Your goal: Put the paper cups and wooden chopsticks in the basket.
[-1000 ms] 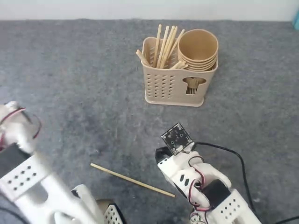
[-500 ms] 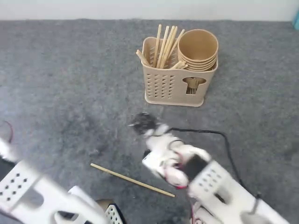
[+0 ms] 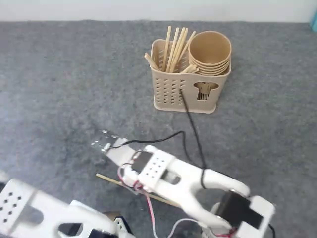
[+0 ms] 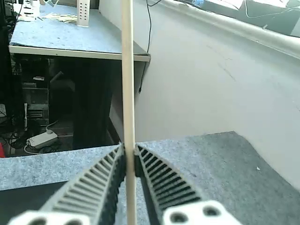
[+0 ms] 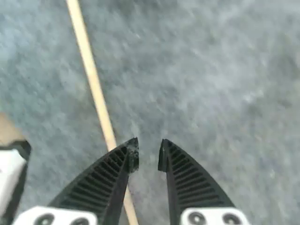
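A beige slotted basket (image 3: 173, 91) stands at the back of the grey carpet. It holds a stack of paper cups (image 3: 210, 49) and several wooden chopsticks (image 3: 173, 47). One chopstick (image 3: 109, 179) lies on the carpet near the front, partly under my right arm (image 3: 163, 173). In the right wrist view my right gripper (image 5: 147, 154) is open just above the carpet, with that chopstick (image 5: 93, 84) running beside one fingertip and not between the fingers. My left gripper (image 4: 130, 152) is shut on another chopstick (image 4: 126, 70), held away from the table.
My left arm (image 3: 29, 208) takes up the front left corner. A black cable (image 3: 190, 124) trails from the right arm back toward the basket. Grey carpet lies bare to the left and right of the basket.
My right arm has swung from the front right to the left, now lying over the loose chopstick. The left arm has risen higher in the front left corner.
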Controlling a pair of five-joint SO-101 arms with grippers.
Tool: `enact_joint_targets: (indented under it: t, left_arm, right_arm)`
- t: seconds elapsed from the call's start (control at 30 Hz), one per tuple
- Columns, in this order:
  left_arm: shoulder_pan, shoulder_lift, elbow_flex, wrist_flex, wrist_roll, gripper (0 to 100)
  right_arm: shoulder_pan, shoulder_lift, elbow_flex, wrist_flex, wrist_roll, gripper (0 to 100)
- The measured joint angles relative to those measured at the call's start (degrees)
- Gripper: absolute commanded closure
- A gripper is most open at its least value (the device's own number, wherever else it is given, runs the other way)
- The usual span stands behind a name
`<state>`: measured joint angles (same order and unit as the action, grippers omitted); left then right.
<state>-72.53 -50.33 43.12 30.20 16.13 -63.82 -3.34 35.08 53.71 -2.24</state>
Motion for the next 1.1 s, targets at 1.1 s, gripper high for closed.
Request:
enact_joint_targets:
  t: [1.1]
  left_arm:
    - [-0.2, 0.0, 4.6, -7.1, 1.1, 99]
  right_arm:
    - [-6.9, 12.8, -9.5, 4.9, 0.6, 99.0]
